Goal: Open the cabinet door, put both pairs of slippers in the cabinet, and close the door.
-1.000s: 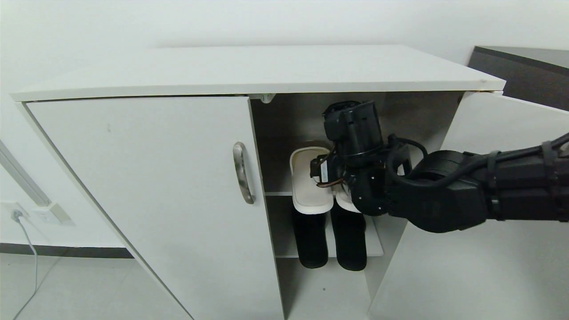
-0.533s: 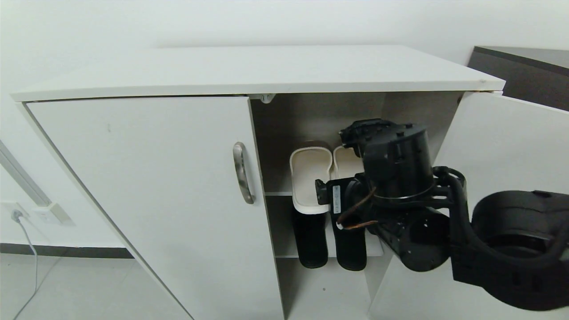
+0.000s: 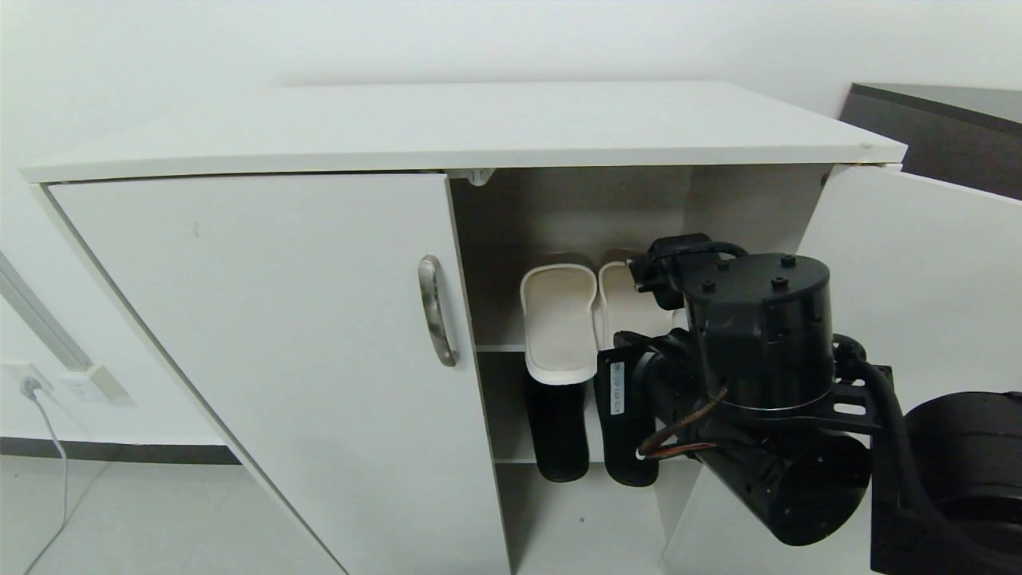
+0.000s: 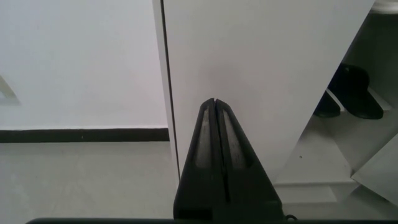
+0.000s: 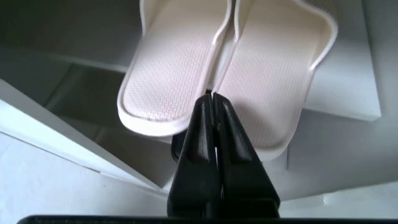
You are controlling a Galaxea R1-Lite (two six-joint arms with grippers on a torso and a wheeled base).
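White slippers (image 3: 559,319) sit inside the cabinet (image 3: 479,128) above the black slippers (image 3: 556,435), so the right gripper (image 5: 212,99), pinched together and empty, is free to close the door (image 3: 918,255).

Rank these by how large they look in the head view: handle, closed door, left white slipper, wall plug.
1. closed door
2. left white slipper
3. handle, about as long but far narrower
4. wall plug
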